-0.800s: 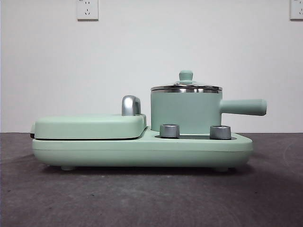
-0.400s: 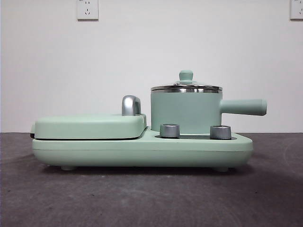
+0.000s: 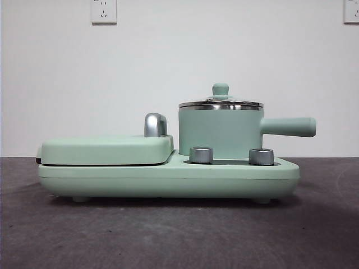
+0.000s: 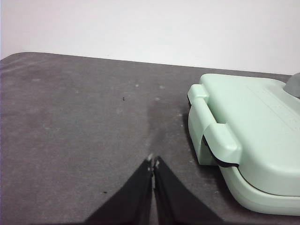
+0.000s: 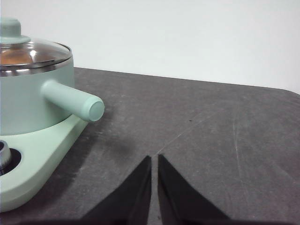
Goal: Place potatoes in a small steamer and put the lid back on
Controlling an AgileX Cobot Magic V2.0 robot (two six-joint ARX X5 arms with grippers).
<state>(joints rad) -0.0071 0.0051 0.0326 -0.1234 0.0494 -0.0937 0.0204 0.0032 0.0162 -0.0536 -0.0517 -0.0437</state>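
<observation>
The left gripper hangs over bare table with its jaws pressed together on nothing; the closed griddle plate lies off to one side of it. The right gripper is likewise closed and empty, the small steamer to its side, side handle pointing toward it. The lid sits on the pot, an orange-brown potato dimly visible under the glass.

Glass lid, steel-rimmed
</observation>
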